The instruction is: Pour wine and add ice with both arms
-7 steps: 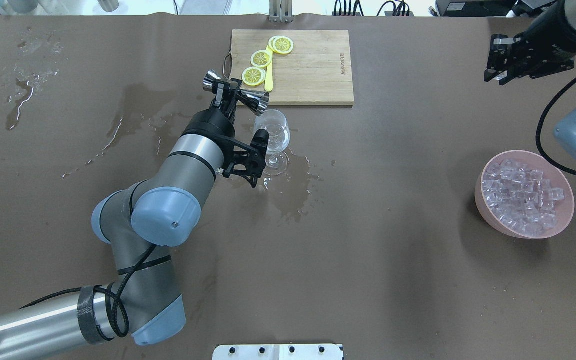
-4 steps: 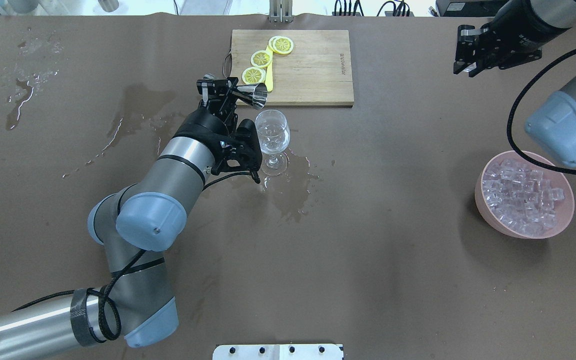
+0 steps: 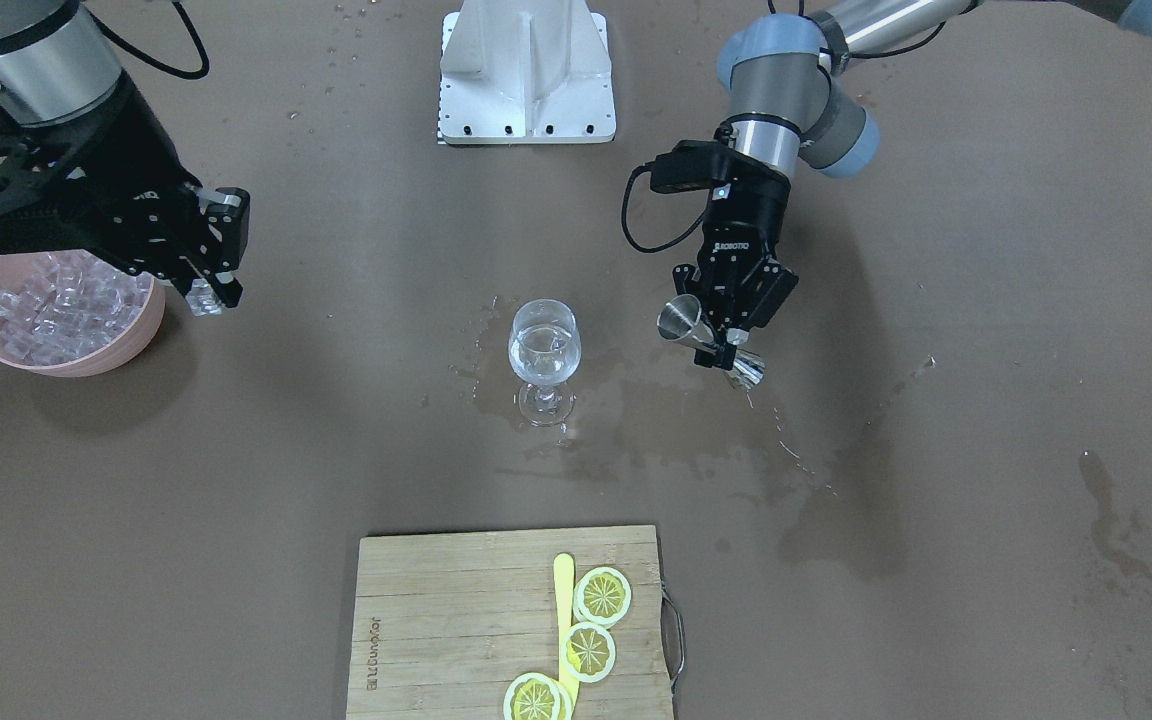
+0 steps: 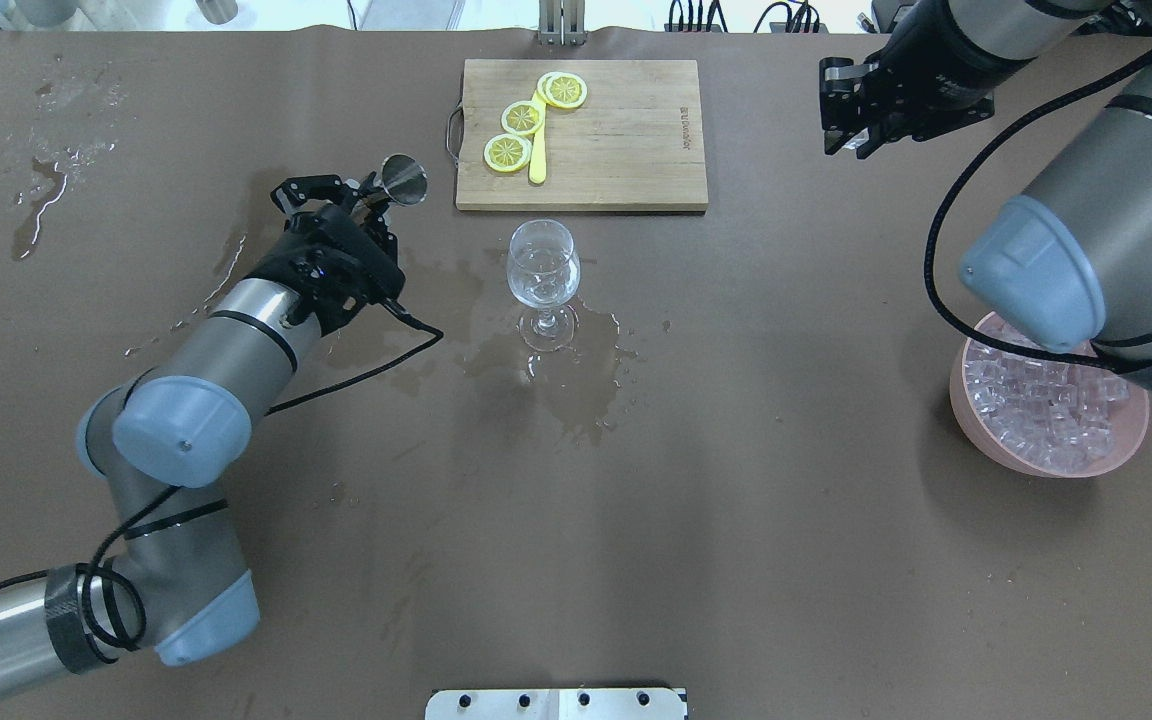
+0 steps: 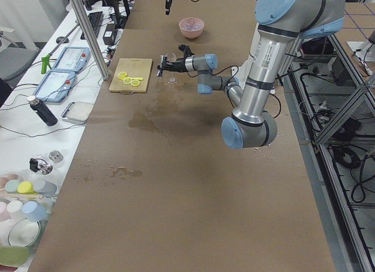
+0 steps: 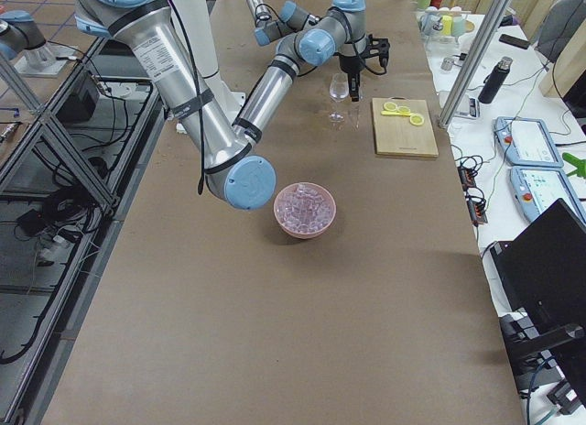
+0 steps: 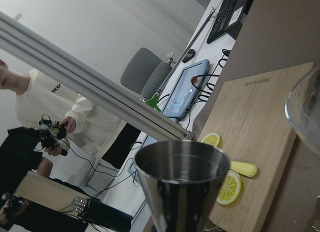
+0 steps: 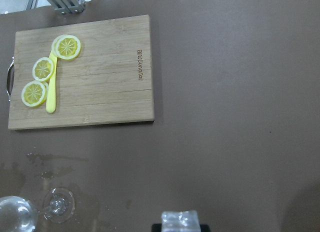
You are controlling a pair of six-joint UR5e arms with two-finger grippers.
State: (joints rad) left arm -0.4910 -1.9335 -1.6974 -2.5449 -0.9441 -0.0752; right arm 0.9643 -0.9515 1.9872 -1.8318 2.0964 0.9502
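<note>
The left pincer (image 3: 722,346) is clamped on the waist of a steel jigger (image 3: 679,321), which is tilted over and held to one side of the wine glass (image 4: 542,272), clear of its rim. The right pincer (image 3: 212,298) grips 1 clear cube (image 8: 179,218) between its fingers. It is raised high, somewhere between the glass and the pink bowl (image 3: 86,362) and touching neither. The rest of the ice (image 3: 51,300) is heaped in that bowl.

The glass stands upright mid-counter (image 3: 936,600) with a little clear wine (image 3: 543,350) in it, and wet patches (image 4: 586,390) spread around its foot (some of the pour, I judge, missed). Beyond it lies a cutting board (image 4: 626,140) with 4 lemon slices (image 4: 507,152).

By my reading the pour is done — the left wrist view shows no liquid in the jigger's mouth, though its depth is dark. What is left is to carry the cube across, drop it in the glass — likely fetch more — and set the jigger down.
</note>
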